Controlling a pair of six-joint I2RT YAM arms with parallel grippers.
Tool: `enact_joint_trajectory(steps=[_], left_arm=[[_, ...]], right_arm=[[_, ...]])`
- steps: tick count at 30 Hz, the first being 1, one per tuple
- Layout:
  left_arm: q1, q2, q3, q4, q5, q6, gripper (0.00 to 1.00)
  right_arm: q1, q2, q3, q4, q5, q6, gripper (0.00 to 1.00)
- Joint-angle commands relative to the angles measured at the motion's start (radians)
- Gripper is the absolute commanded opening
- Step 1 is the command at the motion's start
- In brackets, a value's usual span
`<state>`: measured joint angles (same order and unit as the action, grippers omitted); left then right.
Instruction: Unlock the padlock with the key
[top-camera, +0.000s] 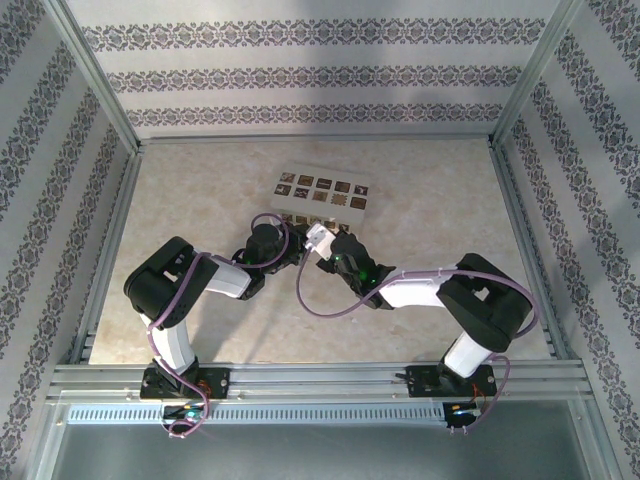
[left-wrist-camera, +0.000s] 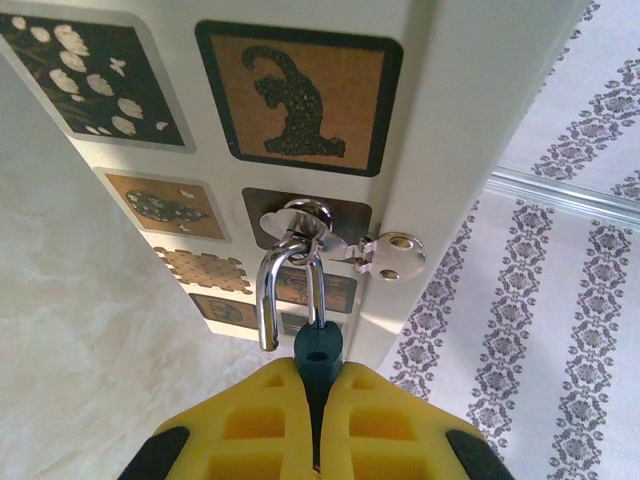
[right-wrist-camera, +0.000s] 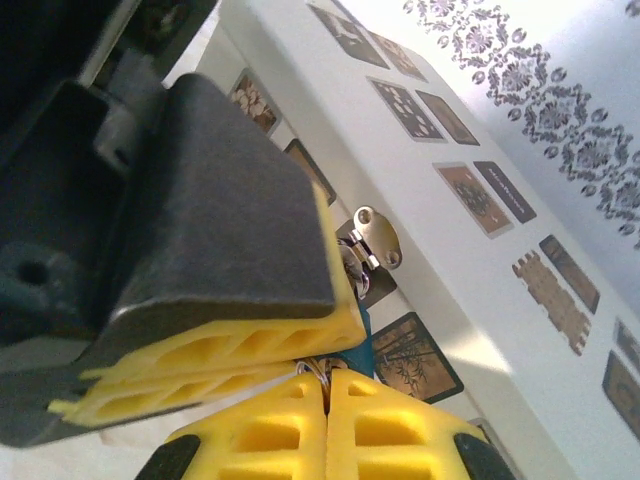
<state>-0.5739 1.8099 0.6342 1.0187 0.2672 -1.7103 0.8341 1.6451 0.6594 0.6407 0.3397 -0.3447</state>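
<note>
The padlock (left-wrist-camera: 318, 352) hangs by its shackle from the hasp (left-wrist-camera: 385, 255) on the white box (left-wrist-camera: 470, 120). The left gripper (left-wrist-camera: 318, 420) is clenched on its teal body, likely to steady it. Just below the hasp, the right gripper (right-wrist-camera: 326, 400) pinches something silvery, seemingly the key (right-wrist-camera: 312, 371). The box's contents are hidden.

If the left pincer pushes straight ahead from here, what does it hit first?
The left pincer, gripping the padlock, would meet the hasp on the white box first; depth is unclear.
</note>
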Motion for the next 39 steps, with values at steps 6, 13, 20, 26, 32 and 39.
enact_joint_trajectory(steps=[6,13,20,26,32,39], left_arm=[[-0.021,0.009,0.01,0.078,0.055,0.005,0.0],[-0.031,0.042,0.015,0.064,0.042,0.009,0.0],[-0.035,0.068,0.029,0.031,0.038,0.05,0.07],[-0.027,-0.016,0.026,-0.13,0.012,0.149,0.3],[-0.008,-0.11,-0.006,-0.199,-0.005,0.217,0.44],[0.02,-0.354,-0.016,-0.531,-0.11,0.421,0.54]], right_arm=[[0.01,0.036,-0.023,0.116,0.009,0.215,0.0],[0.01,0.078,-0.077,0.189,-0.01,0.305,0.0],[0.008,0.141,-0.132,0.3,-0.019,0.379,0.0],[0.004,0.147,-0.149,0.33,-0.04,0.413,0.0],[-0.017,0.12,-0.16,0.329,-0.085,0.481,0.0],[-0.06,0.059,-0.19,0.324,-0.159,0.589,0.0]])
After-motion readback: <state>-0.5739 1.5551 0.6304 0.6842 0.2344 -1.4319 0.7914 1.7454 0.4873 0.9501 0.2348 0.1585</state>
